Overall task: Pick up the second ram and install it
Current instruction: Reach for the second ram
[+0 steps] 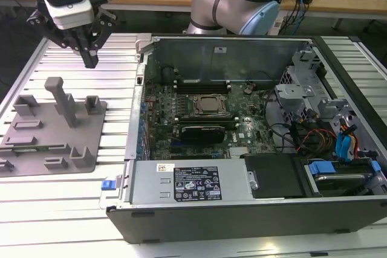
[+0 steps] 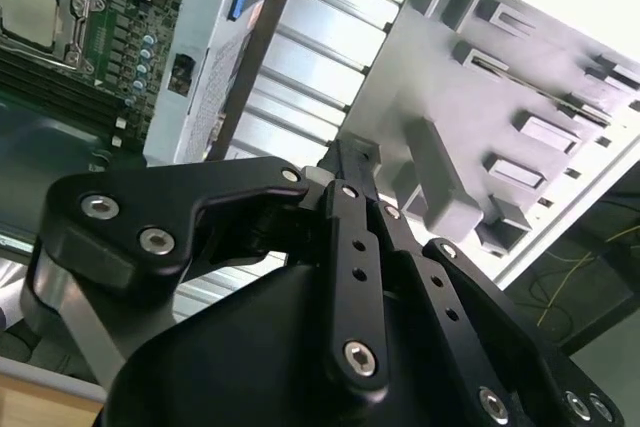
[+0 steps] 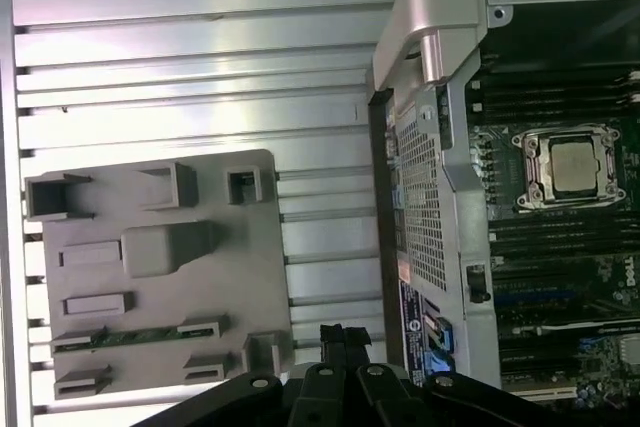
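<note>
Gripper (image 1: 91,60) is hovering just beside the grey tray (image 1: 87,131), fingers pinched together, carrying nothing.
Second ram (image 3: 135,335) is lying in the tray's slot; descending while closed risks jabbing the stick or pegs.

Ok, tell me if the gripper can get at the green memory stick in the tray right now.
Probably yes: the gripper hangs above the table beside the tray, and the stick lies uncovered in its slot, with nothing over it.
</note>
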{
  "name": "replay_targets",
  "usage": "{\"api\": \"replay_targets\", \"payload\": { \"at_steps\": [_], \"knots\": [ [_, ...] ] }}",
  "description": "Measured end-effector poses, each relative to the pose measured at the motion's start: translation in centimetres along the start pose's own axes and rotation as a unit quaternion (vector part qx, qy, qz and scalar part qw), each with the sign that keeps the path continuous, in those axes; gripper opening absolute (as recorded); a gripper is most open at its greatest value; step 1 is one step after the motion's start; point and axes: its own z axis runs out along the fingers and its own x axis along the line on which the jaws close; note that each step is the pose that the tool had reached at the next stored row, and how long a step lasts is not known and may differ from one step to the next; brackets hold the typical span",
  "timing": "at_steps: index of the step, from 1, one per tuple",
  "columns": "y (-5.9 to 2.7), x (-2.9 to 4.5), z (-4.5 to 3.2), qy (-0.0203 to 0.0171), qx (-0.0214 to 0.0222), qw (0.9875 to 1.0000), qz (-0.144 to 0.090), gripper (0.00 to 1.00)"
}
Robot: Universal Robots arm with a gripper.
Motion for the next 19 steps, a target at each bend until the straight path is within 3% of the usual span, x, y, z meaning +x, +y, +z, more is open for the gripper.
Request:
{"api": "replay_targets", "payload": {
  "at_steps": [5,7,11,14,19],
  "knots": [
    [-0.07,0.89,-0.03,0.0000,0.0000,1.0000,0.000,0.08],
    [-0.14,1.90,-0.06,0.0000,0.0000,1.0000,0.000,0.08],
    [-0.20,2.64,-0.08,0.0000,0.0000,1.0000,0.000,0.08],
    [-0.20,2.78,-0.09,0.0000,0.0000,1.0000,0.000,0.08],
    [-0.29,3.90,-0.11,0.0000,0.0000,1.0000,0.000,0.08]
  ]
}}
